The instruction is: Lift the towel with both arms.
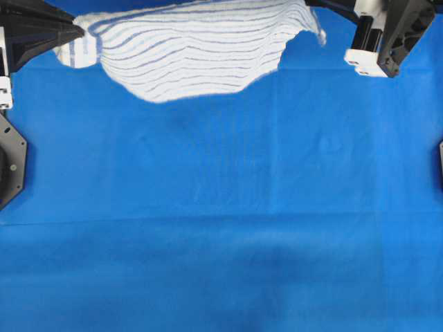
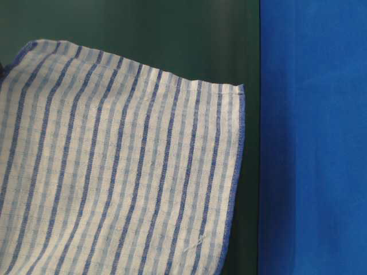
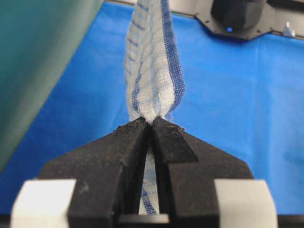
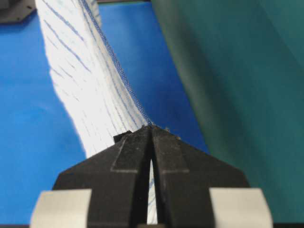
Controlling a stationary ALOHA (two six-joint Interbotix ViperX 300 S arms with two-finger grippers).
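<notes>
The towel hangs stretched between the two claws, clear of the blue table cloth. The left gripper pinches one bunched corner tight; the right gripper is clamped on the opposite edge. A dark green wall stands just beside both.

1. The left arm enters the overhead view at the top left corner, its black body pointing toward the middle of the upper edge.
2. The left gripper has its two black fingers pressed together at the tips, pinching a bunched corner of the towel between them.
3. The right arm comes in at the top right corner of the overhead view, tilted down and inward.
4. The right gripper is likewise clamped, its fingers meeting at the tips with the cloth's edge caught in the narrow slit between them.
</notes>
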